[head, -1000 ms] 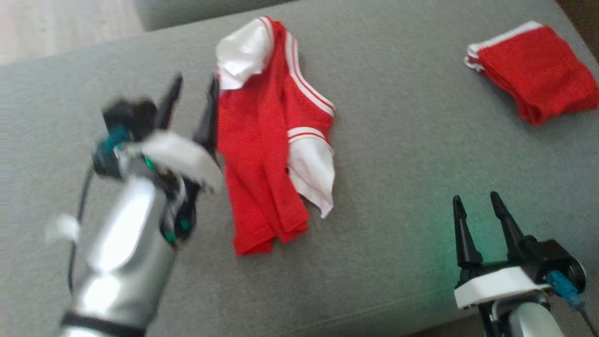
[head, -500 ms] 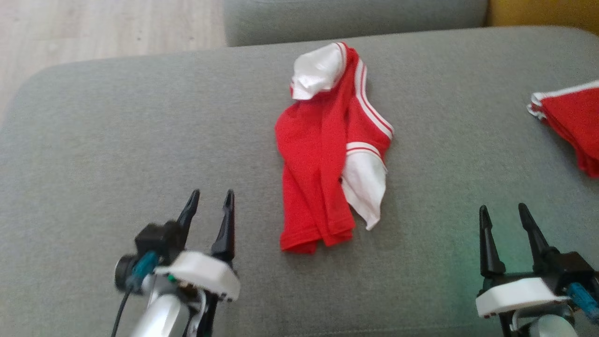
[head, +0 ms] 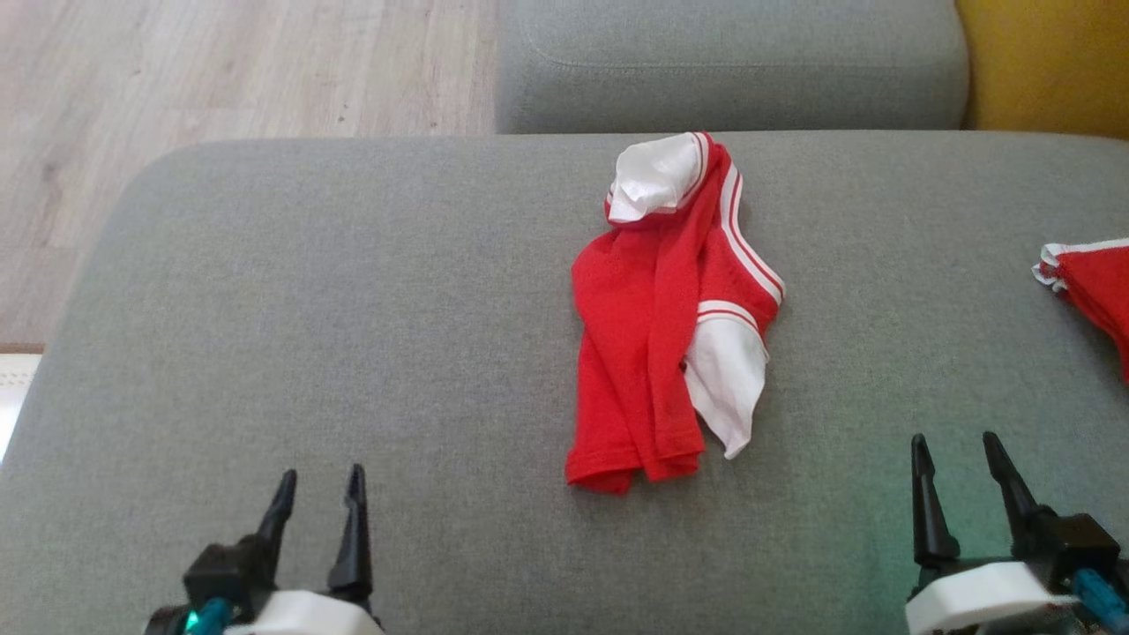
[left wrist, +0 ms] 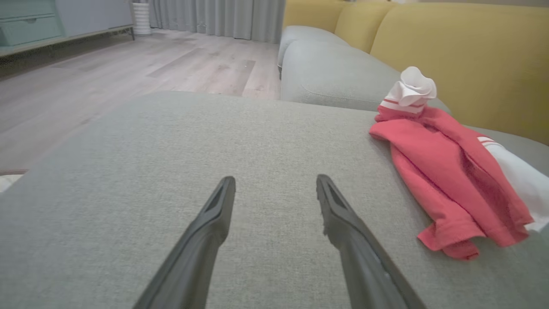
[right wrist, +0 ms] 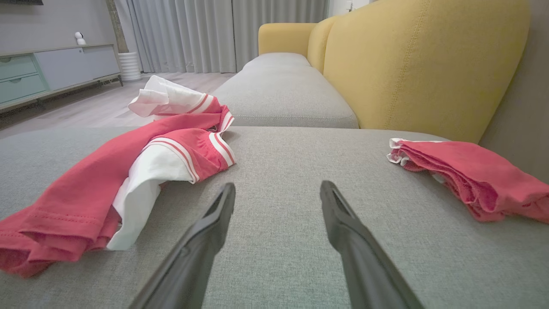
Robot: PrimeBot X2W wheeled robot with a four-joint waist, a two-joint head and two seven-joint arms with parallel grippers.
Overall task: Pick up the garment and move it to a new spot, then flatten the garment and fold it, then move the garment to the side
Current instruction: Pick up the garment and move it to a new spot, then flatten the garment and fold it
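At lower left over the grey sofa seat [head: 353,309], the left gripper [head: 321,474] hovers spread wide, empty. Mid-seat lies the crumpled red-and-white shirt [head: 644,353]. Lower right, the right gripper [head: 954,438] gapes empty; farther right, a folded red garment [head: 1094,282].

- The left claw [head: 321,476] is drawing back from beside the garment [head: 635,353] to the near left.
- The head camera is swinging, bringing more floor [head: 220,70] and the far cushion [head: 732,70] into view.
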